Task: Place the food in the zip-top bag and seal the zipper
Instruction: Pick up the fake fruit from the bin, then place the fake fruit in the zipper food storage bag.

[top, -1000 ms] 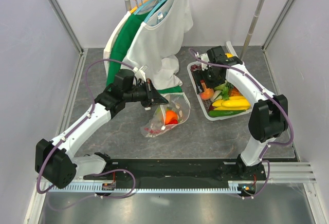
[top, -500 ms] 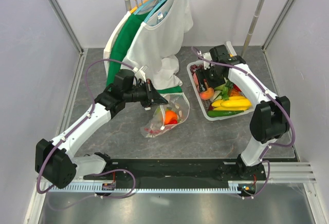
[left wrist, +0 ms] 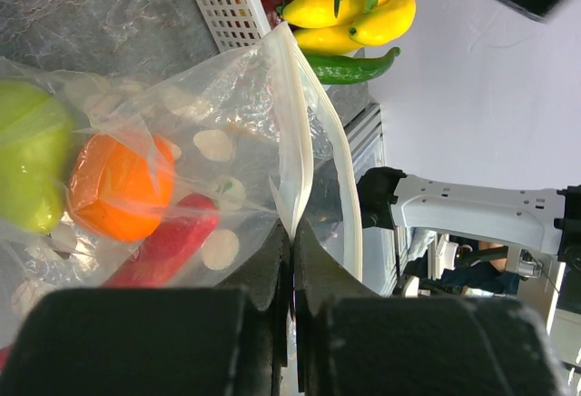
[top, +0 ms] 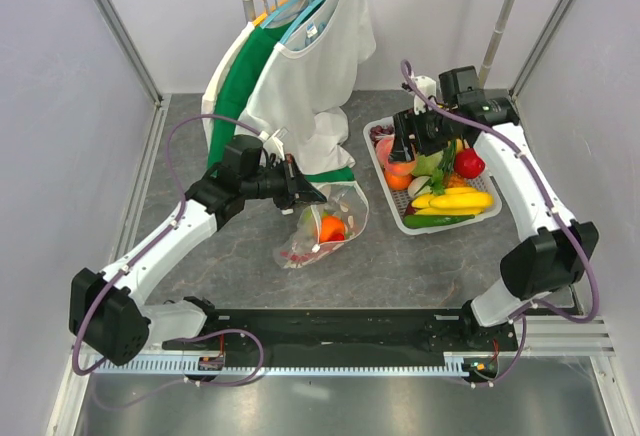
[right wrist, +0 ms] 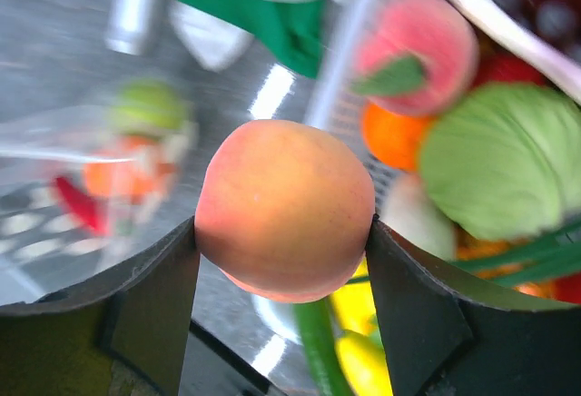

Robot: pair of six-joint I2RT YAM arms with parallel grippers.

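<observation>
One peach point(right wrist: 283, 205) is clamped between the fingers of the right tool point(right wrist: 283, 232), which are spread as wide as the fruit and press on its two flanks. It is carried clear of the white slotted basket point(left wrist: 222, 1), with the rest of the food lying below and to the right of that tool. The left tool point(left wrist: 290, 232) is shut tight, its jaws pinched together on the mouth edge of the zip-top bag point(left wrist: 182, 96). The pale zipper point(left wrist: 292, 133) rises straight from its fingertips, and one lip is held up off the tabletop point(top: 240, 266).

The step in hand is judged to be the carry to the bag. It would be done well if the peach were brought over the gap between the two lips (not over the dotted side wall), lowered until it is inside the mouth, and only then let go. A round, glossy fruit dropped from height is likely to bounce off the floppy plastic. The pinch on the lip should be held firm meanwhile, since the mouth appears to be propped open by it alone.

From the right tool the bag is seen ahead and to the left, well apart and blurred. Inside it, just beyond the left tool, a green apple point(left wrist: 27, 160), an orange fruit point(left wrist: 118, 187) and a red chili point(left wrist: 168, 246) are lying together.
</observation>
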